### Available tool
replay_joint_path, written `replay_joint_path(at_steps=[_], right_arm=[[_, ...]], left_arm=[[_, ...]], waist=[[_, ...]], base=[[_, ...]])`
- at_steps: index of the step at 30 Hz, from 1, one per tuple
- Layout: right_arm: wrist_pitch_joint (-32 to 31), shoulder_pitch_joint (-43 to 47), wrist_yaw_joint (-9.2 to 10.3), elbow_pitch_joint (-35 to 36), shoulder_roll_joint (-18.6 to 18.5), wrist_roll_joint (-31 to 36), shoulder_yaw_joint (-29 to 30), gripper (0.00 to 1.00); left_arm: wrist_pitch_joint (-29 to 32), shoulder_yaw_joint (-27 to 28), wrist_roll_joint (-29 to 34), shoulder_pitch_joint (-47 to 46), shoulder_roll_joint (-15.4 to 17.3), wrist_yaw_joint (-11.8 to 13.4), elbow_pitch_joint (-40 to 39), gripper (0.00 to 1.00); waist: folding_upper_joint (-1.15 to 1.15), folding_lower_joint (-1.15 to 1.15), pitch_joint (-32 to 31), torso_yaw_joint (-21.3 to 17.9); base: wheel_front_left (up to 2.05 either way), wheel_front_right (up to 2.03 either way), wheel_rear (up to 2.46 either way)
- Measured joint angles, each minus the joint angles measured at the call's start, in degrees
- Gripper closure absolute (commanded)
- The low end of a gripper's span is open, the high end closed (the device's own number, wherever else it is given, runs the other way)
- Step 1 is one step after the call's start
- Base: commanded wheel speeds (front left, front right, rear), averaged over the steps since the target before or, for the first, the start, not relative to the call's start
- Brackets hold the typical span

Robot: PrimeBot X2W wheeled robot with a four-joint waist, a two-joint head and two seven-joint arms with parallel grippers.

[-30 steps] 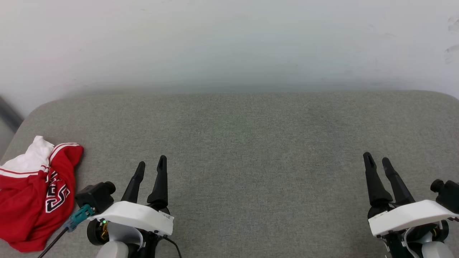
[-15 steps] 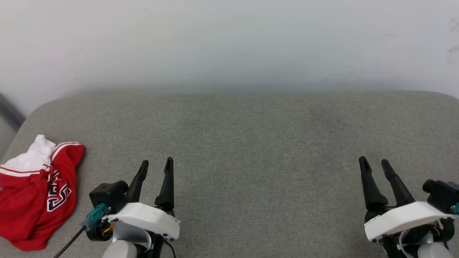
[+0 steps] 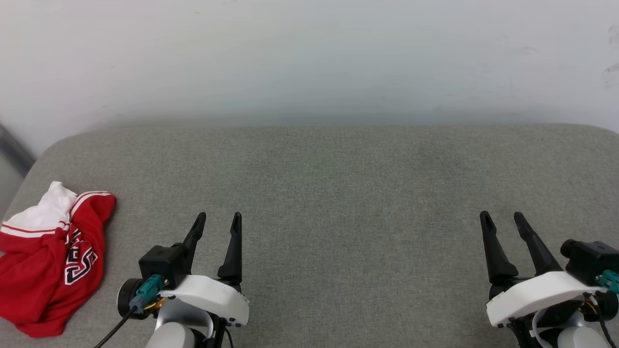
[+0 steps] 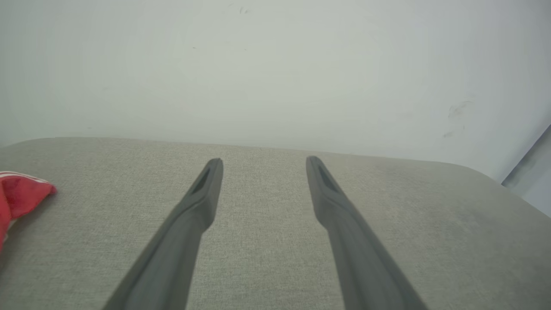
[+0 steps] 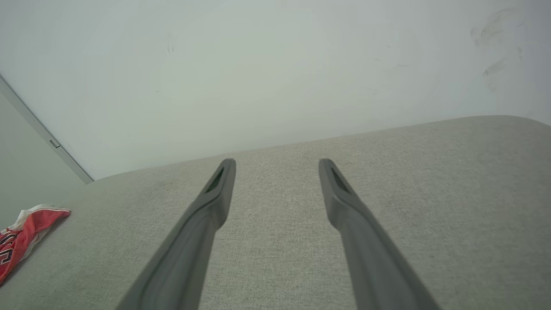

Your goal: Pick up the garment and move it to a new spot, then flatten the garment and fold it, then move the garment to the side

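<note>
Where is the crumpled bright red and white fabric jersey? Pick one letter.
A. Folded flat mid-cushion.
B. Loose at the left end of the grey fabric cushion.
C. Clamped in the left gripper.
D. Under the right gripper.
B: the red and white jersey lies bunched on the grey cushion, apart from the open, empty left gripper to its right.

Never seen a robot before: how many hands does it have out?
2: left hand at lower left, near the red shirt; right hand at lower right. Both open, empty.
</note>
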State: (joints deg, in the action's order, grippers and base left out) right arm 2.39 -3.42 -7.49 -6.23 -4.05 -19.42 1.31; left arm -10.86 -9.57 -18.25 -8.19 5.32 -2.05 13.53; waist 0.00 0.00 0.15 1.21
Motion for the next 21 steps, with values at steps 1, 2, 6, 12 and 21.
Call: replay_joint_path(at_steps=[1,2,6,12,21], right_arm=[[-0.12,0.02,-0.01,0.11,0.08,0.49,0.05,0.00],[-0.16,0.02,-0.01,0.21,0.14,1.03,0.11,0.00],[-0.38,0.18,-0.01,0.49,0.32,2.96,0.33,0.00],[-0.40,0.23,-0.01,0.76,0.55,5.53,0.46,0.00],[-0.32,0.29,-0.01,1.02,0.78,9.06,0.59,0.00]], left_arm=[[-0.21,-0.07,0.33,-0.02,0.00,0.05,0.13,0.00],[-0.37,-0.09,0.73,-0.03,-0.01,0.13,0.23,0.00],[-0.91,-0.08,2.12,-0.08,-0.07,0.60,0.68,0.00],[-1.52,-0.10,4.59,-0.27,-0.09,1.07,1.05,0.00],[-2.53,-0.25,7.67,-0.29,-0.25,1.05,1.59,0.00]], waist=[[0.00,0.00,0.00,0.00],[0.00,0.00,0.01,0.01],[0.00,0.00,0.05,0.10],[0.00,0.00,0.05,0.20],[0.00,0.00,0.04,0.36]], base=[[0.00,0.00,0.00],[0.00,0.00,0.00],[0.00,0.00,0.00],[0.00,0.00,0.00],[0.00,0.00,0.00]])
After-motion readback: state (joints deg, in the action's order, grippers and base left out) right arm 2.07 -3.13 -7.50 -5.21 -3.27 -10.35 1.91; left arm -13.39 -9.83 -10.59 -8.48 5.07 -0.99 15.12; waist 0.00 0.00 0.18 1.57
